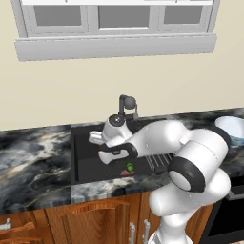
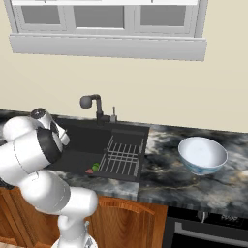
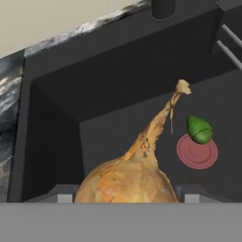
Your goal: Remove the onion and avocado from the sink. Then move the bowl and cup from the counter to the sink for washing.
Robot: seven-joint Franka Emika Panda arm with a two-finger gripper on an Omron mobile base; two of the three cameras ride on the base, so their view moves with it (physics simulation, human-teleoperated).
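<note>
Gripping the onion (image 3: 130, 182) between the jaws, bulb sitting low between the fingertips with its stem tail pointing out over the sink (image 3: 52, 127) floor; judging from the bulb filling the gap, jaws standing wide simply because the bulb is wide. Holding it this way, around the fat middle, likely giving the firmest hold for carrying it out of the sink. Leaving the avocado (image 3: 199, 129) lying on the sink floor, at the edge of the reddish drain disc (image 3: 197, 152) and just beyond the tip of the onion's tail, near the sink's front wall in the base views (image 1: 129, 167). Waiting on the counter (image 2: 164, 174) to the right of the sink: the bowl (image 2: 202, 155), upright and well apart from the sink's rack (image 2: 121, 157). Not spotting the cup anywhere. Reaching forward and down from the base, with the elbow bulging over the sink's front edge and the forearm bending back left over the sink. Keeping the gripper (image 1: 96, 138) low over the left part of the sink, left of the faucet (image 1: 126, 106), hand tilted so its camera is looking across the floor toward the back wall. Judging the first step underway: onion grasped but not yet over the counter, avocado untouched
</note>
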